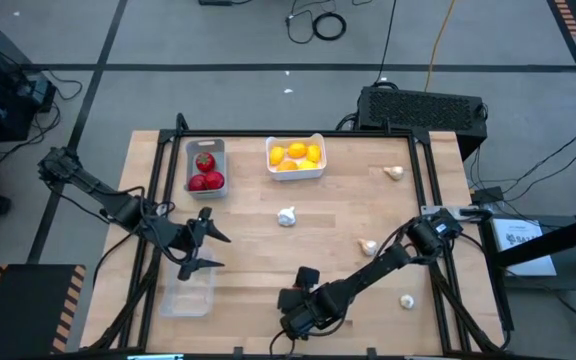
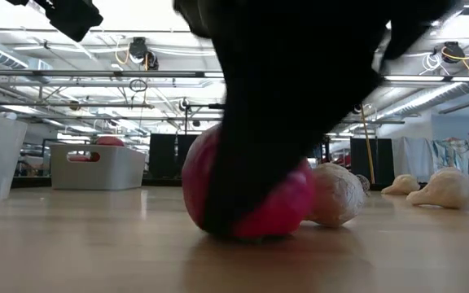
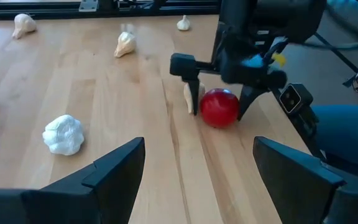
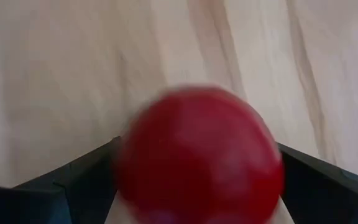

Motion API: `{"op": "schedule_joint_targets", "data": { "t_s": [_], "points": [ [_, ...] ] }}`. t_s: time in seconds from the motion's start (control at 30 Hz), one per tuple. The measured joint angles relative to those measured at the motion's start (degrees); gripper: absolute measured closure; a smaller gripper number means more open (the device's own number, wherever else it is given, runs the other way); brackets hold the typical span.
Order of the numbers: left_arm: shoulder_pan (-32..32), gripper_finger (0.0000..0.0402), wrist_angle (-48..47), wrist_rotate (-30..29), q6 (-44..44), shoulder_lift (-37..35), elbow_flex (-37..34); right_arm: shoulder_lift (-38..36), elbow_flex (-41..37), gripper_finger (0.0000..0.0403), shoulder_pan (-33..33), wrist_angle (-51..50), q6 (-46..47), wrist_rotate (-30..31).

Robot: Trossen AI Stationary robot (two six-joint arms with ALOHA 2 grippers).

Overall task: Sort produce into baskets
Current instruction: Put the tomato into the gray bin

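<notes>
Right hand (image 3: 219, 102) straddles a red tomato (image 3: 220, 107) at the tabletop's (image 1: 248, 240) six o'clock edge, fingers spread either side, not yet clenched. Smooth, round and soft-skinned, the fruit looks likely to roll or bruise; a gentle grip across its widest middle seems best. Left hand (image 1: 200, 240), open, hovers at nine o'clock above the clear basket (image 1: 186, 297).

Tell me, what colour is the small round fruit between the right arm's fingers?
Red; the small round tomato shows best in the right wrist view, between the right gripper fingers.
</notes>
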Motion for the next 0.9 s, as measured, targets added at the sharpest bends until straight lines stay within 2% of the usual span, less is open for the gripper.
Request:
{"op": "schedule_joint_targets", "data": {
  "t_s": [0.3,0.4,0.7,0.9],
  "points": [
    [0.0,0.0096,0.0,-0.1,0.0,0.0,0.0,0.0,-1.6,0.0031,-0.8,3.0,0.7,0.0],
    [0.0,0.0096,0.0,-1.1,0.0,0.0,0.0,0.0,-1.6,0.0045,-1.2,4.1,-0.1,-0.3],
    [0.0,0.0096,-0.6,-1.2,0.0,0.0,0.0,0.0,-1.5,0.0120,-2.7,5.1,0.1,-7.0],
    [0.0,0.0096,-0.5,-2.4,0.0,0.0,0.0,0.0,0.9,0.0117,-2.9,6.0,-0.8,-7.3]
  ]
}}
